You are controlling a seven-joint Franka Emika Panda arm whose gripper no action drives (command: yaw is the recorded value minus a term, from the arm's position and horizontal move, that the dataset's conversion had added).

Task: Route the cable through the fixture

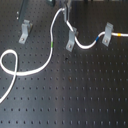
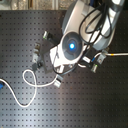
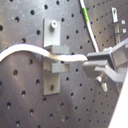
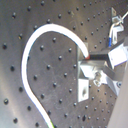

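Long thin white flexible cable (image 1: 47,59) looped across black perforated tabletop (image 1: 75,95), threaded through right-hand grey metal clip fixture (image 1: 108,35) and passing at middle grey metal clip fixture (image 3: 54,55). Dark fingers (image 3: 102,57) pinched narrow on cable just beside middle fixture in first wrist view.

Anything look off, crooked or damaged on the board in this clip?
Nothing stands out. The white cable runs through the middle clip and right clip, loops loosely on the perforated board, and the left clip stands empty. No damage shows.
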